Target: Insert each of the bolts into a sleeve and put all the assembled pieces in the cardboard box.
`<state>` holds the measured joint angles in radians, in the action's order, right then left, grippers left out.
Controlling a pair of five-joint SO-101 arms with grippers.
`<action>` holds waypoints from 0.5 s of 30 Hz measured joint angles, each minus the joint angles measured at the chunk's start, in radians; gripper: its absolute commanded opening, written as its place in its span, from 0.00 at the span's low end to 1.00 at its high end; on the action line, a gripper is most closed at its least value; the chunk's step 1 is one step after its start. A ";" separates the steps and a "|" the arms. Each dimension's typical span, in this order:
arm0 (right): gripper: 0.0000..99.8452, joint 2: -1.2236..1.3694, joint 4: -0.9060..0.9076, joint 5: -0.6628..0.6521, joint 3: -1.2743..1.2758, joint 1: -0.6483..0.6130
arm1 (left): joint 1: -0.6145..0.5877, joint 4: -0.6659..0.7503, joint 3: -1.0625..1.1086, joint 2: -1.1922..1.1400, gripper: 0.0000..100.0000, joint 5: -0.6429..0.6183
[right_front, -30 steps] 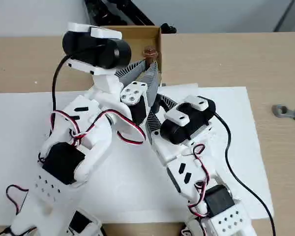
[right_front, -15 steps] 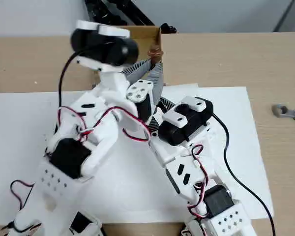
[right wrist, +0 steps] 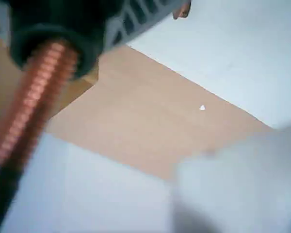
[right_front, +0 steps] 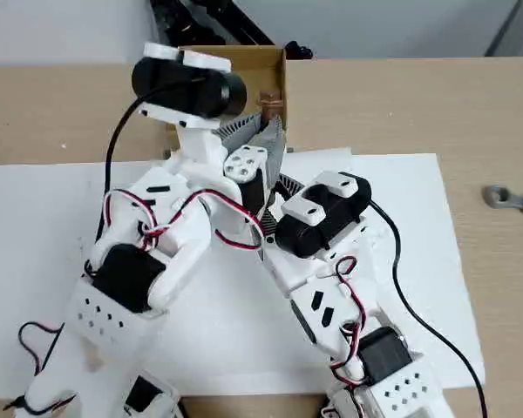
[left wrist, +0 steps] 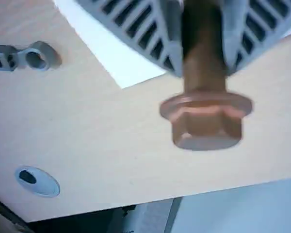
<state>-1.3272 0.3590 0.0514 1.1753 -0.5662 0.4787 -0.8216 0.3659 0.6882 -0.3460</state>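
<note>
Left gripper [left wrist: 203, 65] was pinched on a copper flanged hex-head bolt [left wrist: 206, 121], held at the right wall of the brown cardboard box [right_front: 260, 63] by the counter's [right_front: 401, 104] far edge. Right gripper [right_front: 281, 179]: state could not be told.

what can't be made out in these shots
Inside of the cardboard box: high view, the left arm covers it.
Shank of the bolt: left wrist view, the left end effector hides most of it.
Dark shape around a copper thread: right wrist view, too blurred to call a sleeve.
</note>
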 measured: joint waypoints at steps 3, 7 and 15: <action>0.01 0.002 0.000 0.000 0.006 0.000 | 0.000 0.008 0.043 0.034 0.00 -0.002; 0.01 0.002 0.002 0.000 0.008 0.000 | 0.006 0.009 0.060 0.060 0.00 -0.002; 0.00 0.002 0.002 0.000 0.008 0.002 | 0.031 0.009 0.066 0.066 0.00 0.005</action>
<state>-1.3257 0.3606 0.0514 1.1830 -0.5646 0.5094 -0.8124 0.4319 0.7541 -0.3414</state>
